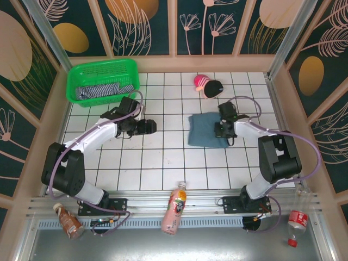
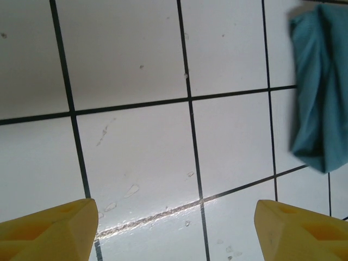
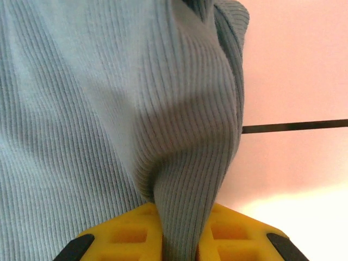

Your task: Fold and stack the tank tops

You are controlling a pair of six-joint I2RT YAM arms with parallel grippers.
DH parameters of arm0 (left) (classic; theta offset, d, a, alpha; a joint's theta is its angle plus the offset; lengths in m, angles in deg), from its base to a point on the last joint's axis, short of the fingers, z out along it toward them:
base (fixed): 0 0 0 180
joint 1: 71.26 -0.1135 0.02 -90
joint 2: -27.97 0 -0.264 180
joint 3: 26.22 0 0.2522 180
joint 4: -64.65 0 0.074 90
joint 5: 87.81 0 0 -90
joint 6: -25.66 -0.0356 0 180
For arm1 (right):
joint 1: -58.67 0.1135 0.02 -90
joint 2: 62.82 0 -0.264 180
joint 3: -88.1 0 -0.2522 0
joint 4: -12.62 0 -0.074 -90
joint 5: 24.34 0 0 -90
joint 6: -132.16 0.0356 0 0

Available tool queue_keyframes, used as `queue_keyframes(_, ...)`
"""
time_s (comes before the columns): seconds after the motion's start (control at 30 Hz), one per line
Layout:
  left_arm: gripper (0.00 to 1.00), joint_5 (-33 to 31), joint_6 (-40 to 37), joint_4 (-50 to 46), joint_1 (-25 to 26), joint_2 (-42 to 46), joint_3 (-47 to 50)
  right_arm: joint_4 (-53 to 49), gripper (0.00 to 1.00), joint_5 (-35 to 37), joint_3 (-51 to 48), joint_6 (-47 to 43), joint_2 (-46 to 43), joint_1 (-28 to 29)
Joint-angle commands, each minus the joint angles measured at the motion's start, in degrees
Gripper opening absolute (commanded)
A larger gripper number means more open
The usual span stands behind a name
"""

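Under both arms spreads the white tiled bench (image 1: 163, 163), its grid of dark grout lines lightly scuffed and glossy, boxed in by a tan wooden frame with dark leaf-patterned panels (image 1: 147, 27). Bare tiles lie open all around the left fingers (image 2: 49, 228), which hang released and wide apart above the surface. Beyond and to the left of them, a green plastic basket (image 1: 103, 68) fills the far corner, with a navy-and-white striped cloth tank top (image 1: 100, 91) heaped inside. Between the two sets of fingers, a dusty blue-grey ribbed cloth tank top (image 1: 205, 129) lies in a rough rectangle. The right fingers (image 3: 122, 231) are clenched on a bunched fold at its right edge. Just past them sits a small pink-and-black toy (image 1: 208, 85), apart from the cloth.
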Motion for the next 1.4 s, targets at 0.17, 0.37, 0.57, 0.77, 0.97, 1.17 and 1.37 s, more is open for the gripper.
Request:
queue_keyframes(0.17,0.76,2.4,-0.6,0.4,-0.5,-1.7,-4.8,-0.6,0.16,5.6,6.6,-18.1,5.7,-16.0)
queue_keyframes(0.37,0.77,0.8,-1.7,-2.2,-0.5,-2.9,-7.3,4.1,0.16,7.5,15.1,-24.6,14.3,-21.5)
queue_keyframes(0.57,0.77,-1.9,-3.6,-7.6,-1.7,-3.1,-12.3,1.1,0.17,7.1,25.9,-21.1,23.0,-23.9)
queue_keyframes(0.77,0.78,-3.1,-5.3,-11.3,-3.1,-4.5,-16.2,3.2,0.23,9.3,29.7,-18.6,28.0,-24.0)
queue_keyframes(0.97,0.77,-3.7,-5.8,-12.8,-3.1,-6.2,-18.4,6.6,0.33,16.6,32.3,-21.6,33.7,-22.5)
queue_keyframes(1.17,0.77,-4.5,-6.4,-14.3,-3.3,-7.0,-20.1,10.4,0.41,15.2,32.0,-18.4,32.7,-22.7)
queue_keyframes(1.37,0.78,-12.0,-9.6,-20.0,-5.5,-8.5,-26.9,13.4,0.54,11.6,27.3,-12.9,24.8,-22.6)
